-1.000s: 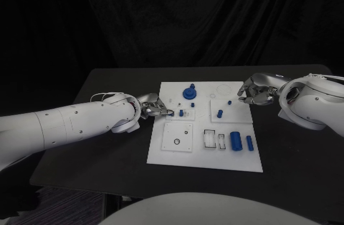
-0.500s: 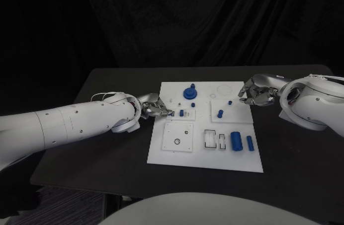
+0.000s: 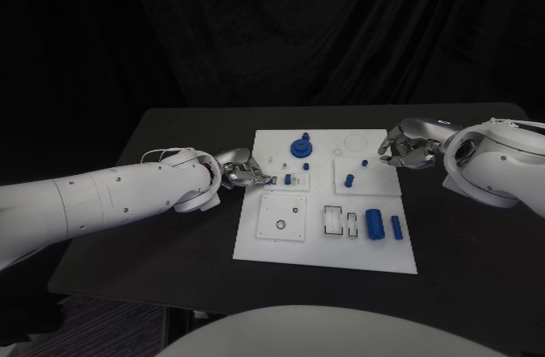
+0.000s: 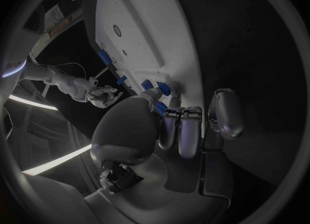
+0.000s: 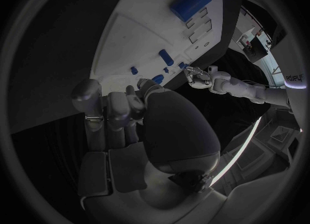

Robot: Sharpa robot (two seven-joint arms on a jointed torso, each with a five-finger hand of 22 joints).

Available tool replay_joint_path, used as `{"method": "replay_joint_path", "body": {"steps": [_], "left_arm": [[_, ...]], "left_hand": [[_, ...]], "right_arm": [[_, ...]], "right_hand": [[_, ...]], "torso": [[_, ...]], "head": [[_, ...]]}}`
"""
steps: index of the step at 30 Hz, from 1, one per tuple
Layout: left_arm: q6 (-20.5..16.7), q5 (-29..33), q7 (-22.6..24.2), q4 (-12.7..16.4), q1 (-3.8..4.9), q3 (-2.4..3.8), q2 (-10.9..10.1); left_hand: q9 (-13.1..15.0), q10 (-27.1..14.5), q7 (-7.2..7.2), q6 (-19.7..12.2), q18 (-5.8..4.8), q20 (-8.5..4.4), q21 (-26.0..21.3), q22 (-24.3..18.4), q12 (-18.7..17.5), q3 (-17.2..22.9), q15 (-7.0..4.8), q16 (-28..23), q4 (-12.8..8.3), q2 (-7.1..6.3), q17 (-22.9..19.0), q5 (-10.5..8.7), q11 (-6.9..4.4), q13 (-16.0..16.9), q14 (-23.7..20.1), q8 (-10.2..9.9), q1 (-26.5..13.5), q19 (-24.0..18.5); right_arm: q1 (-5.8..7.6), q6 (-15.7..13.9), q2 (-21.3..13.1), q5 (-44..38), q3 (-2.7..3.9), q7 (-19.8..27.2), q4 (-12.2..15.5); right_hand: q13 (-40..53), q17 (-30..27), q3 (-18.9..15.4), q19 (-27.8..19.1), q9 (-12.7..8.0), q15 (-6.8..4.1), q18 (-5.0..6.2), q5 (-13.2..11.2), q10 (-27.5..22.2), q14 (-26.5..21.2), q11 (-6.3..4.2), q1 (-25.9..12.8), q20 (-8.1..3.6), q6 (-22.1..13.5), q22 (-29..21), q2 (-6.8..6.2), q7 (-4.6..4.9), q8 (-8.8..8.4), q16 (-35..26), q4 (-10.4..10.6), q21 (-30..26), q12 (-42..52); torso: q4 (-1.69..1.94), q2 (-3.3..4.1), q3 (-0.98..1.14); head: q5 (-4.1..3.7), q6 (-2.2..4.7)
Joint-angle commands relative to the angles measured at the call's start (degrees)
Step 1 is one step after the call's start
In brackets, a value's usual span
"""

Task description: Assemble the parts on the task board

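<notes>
The white task board (image 3: 324, 251) lies mid-table. My left hand (image 3: 244, 174) is at the board's left edge, and in the left wrist view this hand (image 4: 177, 128) pinches a small blue peg (image 4: 159, 109) between thumb and fingers, just off the board (image 4: 149, 33). Another short blue peg (image 3: 287, 178) stands on the board right beside those fingers. My right hand (image 3: 406, 149) hovers at the board's right edge with its fingers curled in, and nothing shows in it (image 5: 123, 113).
On the board stand a blue round knob (image 3: 301, 146) and small blue pegs (image 3: 349, 180). A thick blue cylinder (image 3: 372, 223) and a thin one (image 3: 395, 227) lie near its front right. Black table (image 3: 170, 136) surrounds the board.
</notes>
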Motion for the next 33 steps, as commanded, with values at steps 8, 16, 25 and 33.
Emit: {"method": "replay_joint_path", "body": {"steps": [8,16,25,33], "left_arm": [[-4.2,5.6,4.6,0.9,-0.53,-0.35,-0.9],[-4.8,7.7,5.7,1.6,-0.55,-0.36,-1.3],[-5.4,12.0,5.9,2.4,-0.57,-0.36,-1.7],[-6.3,13.6,5.9,2.9,-0.59,-0.36,-1.9]], "left_hand": [[2.1,4.5,-0.02,0.6,0.05,-0.01,-1.8,8.7,-0.7,10.4,-0.16,0.4,-7.0,-1.91,15.1,0.13,-0.32,14.1,5.8,1.4,-0.4,-1.9],[2.5,4.6,0.0,0.9,0.01,0.06,-1.6,8.7,-0.7,11.5,-0.1,0.4,-7.0,-2.4,15.1,-0.14,-0.27,14.2,5.8,1.9,-0.6,-2.0],[2.8,4.8,-0.05,1.1,0.0,0.07,-1.5,8.8,-0.5,12.3,-0.12,0.4,-7.2,-2.68,15.1,-0.17,-0.32,14.3,5.8,2.2,-0.6,-2.1],[3.4,5.1,-0.1,1.5,-0.09,0.04,-0.9,8.9,-0.1,13.4,-0.18,0.4,-7.2,-3.13,15.1,-0.03,-0.39,14.5,5.8,3.0,-0.8,-1.8]], "right_arm": [[-0.14,0.8,-0.1,-0.2,0.04,-1.1,0.0],[-0.15,1.0,-0.1,-0.2,0.04,-1.3,0.0],[-0.15,1.3,0.0,-0.2,0.04,-1.4,0.0],[-0.15,1.5,0.0,-0.2,0.04,-1.6,-0.1]], "right_hand": [[-0.2,-0.2,0.3,-0.5,0.1,-0.08,1.03,0.2,-0.5,-0.4,0.0,0.5,0.1,0.5,5.5,0.19,-0.13,0.32,-0.3,-0.2,-0.5,-0.5],[-0.5,-0.4,0.5,-0.6,0.1,-0.19,1.1,0.2,-0.8,-0.5,-0.13,0.8,0.04,0.5,5.4,0.09,-0.2,0.35,-0.6,-0.4,-0.9,-0.7],[-0.6,-0.6,0.6,-0.7,0.1,-0.23,1.14,0.1,-0.9,-0.6,-0.18,1.0,0.01,0.5,5.4,0.04,-0.23,0.38,-0.7,-0.5,-1.2,-0.8],[-0.9,-0.9,0.7,-0.8,0.1,-0.25,1.21,0.1,-1.2,-0.7,-0.19,1.2,-0.02,0.5,5.3,-0.01,-0.24,0.4,-1.0,-0.7,-1.6,-1.0]], "torso": [[-0.03,-0.01,0.02],[-0.02,0.01,0.01],[0.03,0.0,0.0],[0.02,0.01,0.02]], "head": [[0.03,-0.01],[-0.02,-0.01],[-0.16,-0.01],[-0.23,-0.01]]}}
